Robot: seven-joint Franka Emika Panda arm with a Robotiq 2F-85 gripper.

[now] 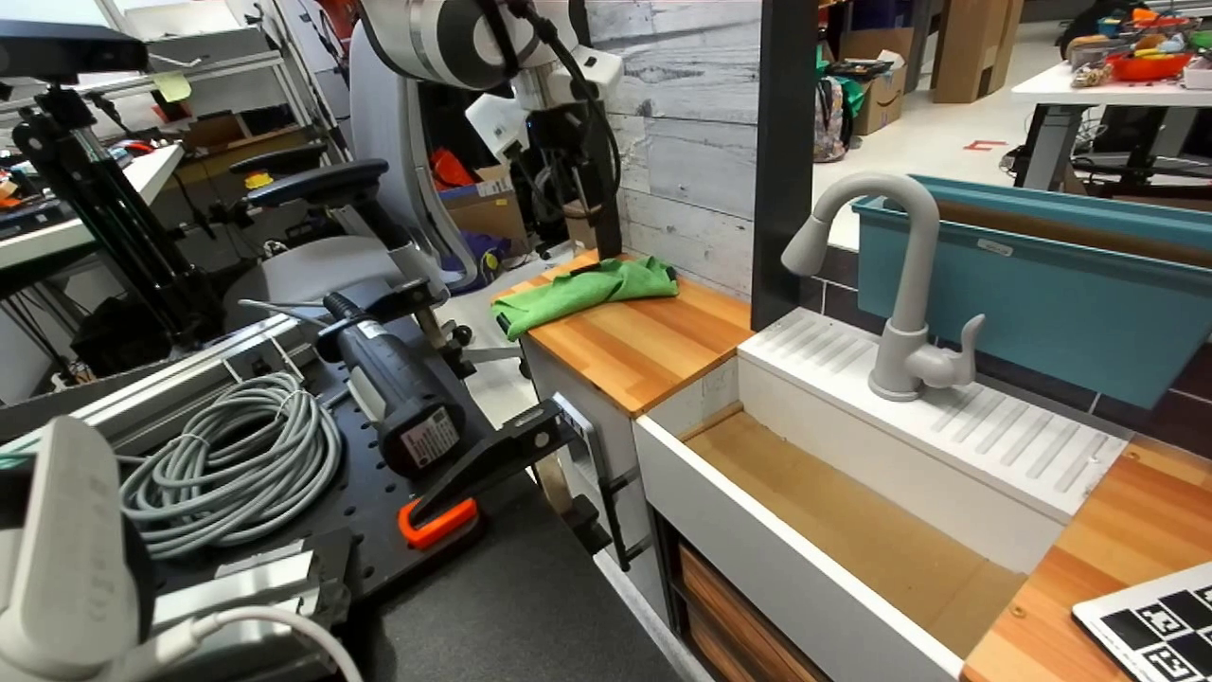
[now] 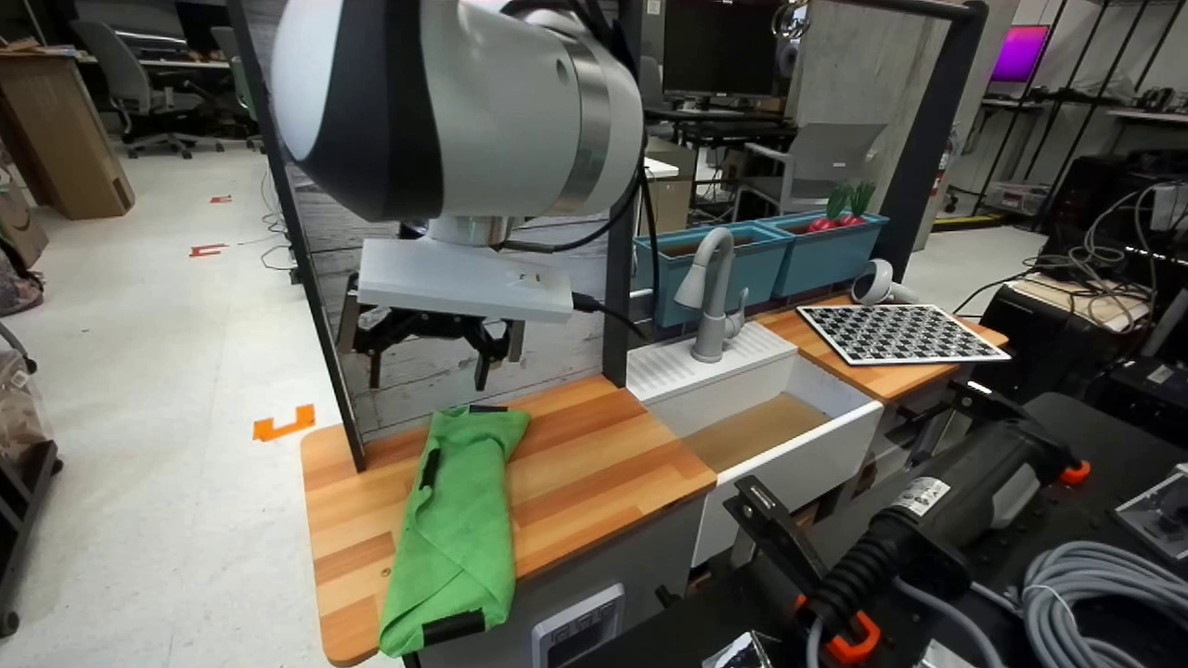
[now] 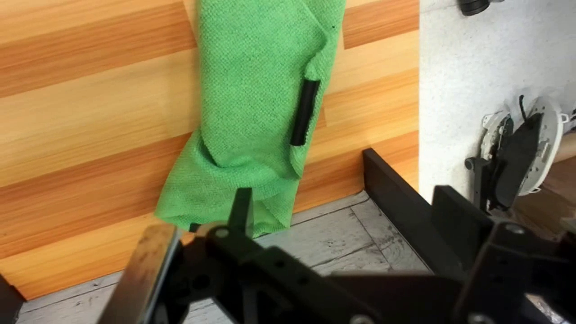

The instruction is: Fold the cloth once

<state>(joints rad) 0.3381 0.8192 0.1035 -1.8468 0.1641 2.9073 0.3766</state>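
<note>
counter [image 2: 594,455] bears green cloth [image 2: 459,529], hand [image 2: 428,378] spread above

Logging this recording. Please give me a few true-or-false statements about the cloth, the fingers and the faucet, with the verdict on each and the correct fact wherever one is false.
1. The cloth lies on the wooden counter. True.
2. The fingers hang clear of the cloth. True.
3. The fingers are pressed together. False: they stand apart, gripping nothing.
4. A gray faucet stands at the back of the sink. True.
5. The cloth is red with white stripes. False: it is green, with black strips on it.
</note>
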